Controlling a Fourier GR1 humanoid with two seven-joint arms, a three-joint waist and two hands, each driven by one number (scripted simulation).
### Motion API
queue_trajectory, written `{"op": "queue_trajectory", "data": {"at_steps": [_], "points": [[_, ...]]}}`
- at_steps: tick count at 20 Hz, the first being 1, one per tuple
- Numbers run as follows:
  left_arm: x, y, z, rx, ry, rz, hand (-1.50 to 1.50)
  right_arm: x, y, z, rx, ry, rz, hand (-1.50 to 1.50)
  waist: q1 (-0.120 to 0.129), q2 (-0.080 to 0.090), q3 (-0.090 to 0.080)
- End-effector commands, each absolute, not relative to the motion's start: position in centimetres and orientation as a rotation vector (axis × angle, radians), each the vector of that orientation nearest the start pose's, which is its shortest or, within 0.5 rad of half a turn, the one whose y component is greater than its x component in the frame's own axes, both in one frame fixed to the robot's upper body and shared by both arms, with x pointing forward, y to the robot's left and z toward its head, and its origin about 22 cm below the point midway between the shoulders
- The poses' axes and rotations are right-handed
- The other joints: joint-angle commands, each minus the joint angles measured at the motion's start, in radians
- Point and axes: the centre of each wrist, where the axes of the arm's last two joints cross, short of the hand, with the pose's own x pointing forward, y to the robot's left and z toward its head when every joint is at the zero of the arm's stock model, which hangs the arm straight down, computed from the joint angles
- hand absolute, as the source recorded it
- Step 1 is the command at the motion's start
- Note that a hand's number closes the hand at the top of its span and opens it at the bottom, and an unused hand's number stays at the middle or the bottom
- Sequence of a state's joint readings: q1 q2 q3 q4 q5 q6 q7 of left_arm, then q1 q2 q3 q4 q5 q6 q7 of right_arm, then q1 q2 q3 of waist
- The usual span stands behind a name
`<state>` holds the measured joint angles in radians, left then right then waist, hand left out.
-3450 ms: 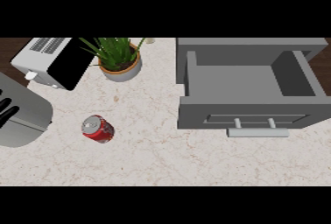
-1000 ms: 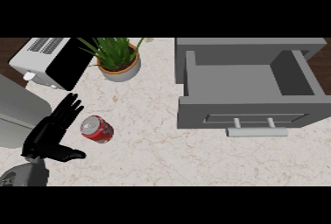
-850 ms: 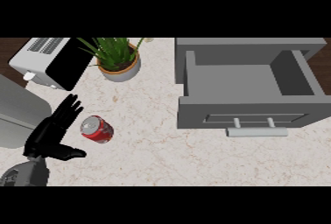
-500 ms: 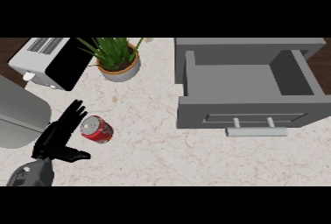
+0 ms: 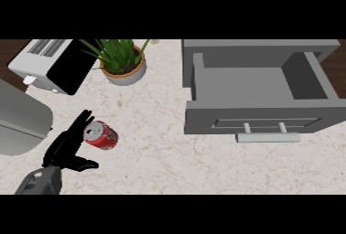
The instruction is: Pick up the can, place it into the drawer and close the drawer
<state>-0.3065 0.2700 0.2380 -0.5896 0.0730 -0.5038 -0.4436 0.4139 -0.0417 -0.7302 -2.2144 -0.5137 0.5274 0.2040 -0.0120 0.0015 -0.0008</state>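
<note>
While the left hand (image 5: 67,148) lies open on the desk (image 5: 155,155) with its straight fingers touching the left side of the can (image 5: 100,135), we judge the pick-up only begun — nothing is wrapped round the can. To do it well, we would bring the thumb round the near side and curl the fingers over the far side, closing across the middle of the body, since a smooth round cylinder standing upright will slide or tip over if nudged from one side only. The can is red with a silvery top, standing upright on pale speckled stone, well apart from the open grey drawer (image 5: 260,121) at the right — a plain box with flat walls and a bar handle (image 5: 267,137). We see no right hand.
</note>
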Motion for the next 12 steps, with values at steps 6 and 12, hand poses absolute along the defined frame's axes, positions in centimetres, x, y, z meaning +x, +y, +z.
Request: {"op": "queue_trajectory", "data": {"at_steps": [6, 12], "points": [[28.1, 33.8, -11.5, -0.328, -1.345, 0.012, -1.50, 6.5, -38.1, 12.3, -0.197, -1.763, -0.102, -1.50, 0.001, -0.001, 0.000], [29.9, 30.6, -11.8, -0.393, -1.332, 0.028, 1.50, 5.6, -38.1, 11.5, -0.175, -1.772, -0.083, -1.50, -0.008, 0.001, 0.000]]}}
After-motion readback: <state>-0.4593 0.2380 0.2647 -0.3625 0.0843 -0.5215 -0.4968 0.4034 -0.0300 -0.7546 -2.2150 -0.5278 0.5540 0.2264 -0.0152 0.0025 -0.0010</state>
